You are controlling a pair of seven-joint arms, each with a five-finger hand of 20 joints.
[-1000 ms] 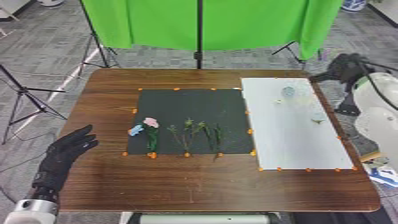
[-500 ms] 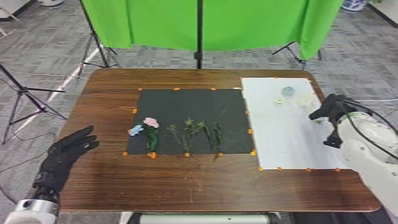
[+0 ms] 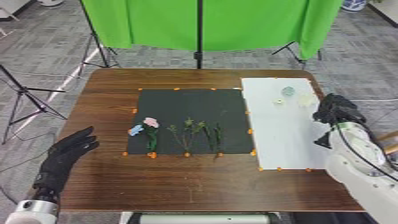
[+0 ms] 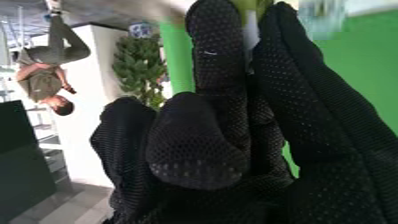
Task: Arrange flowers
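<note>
Brown table (image 3: 178,192), black mat (image 3: 178,102) on top — pink flower (image 3: 151,121) and pale-blue flower (image 3: 136,130) lie at its near left, green stem below the pink, thin leafy sprigs (image 3: 188,128) alongside — left hand (image 3: 60,159) open, relaxed; right hand (image 3: 338,111) by white sheet (image 3: 280,130), fingers nearly closed.

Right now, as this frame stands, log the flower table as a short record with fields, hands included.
surface: brown table
dark area: black sheet, left of the white sheet
on black sheet: leafy green sprigs, near its lower edge
blooms: pink flower and blue flower, side by side at the black sheet's left edge
on white sheet: blue-green item and small pale yellow item, far part
left hand: open, at table's left side
right hand: at white sheet's right edge
</note>
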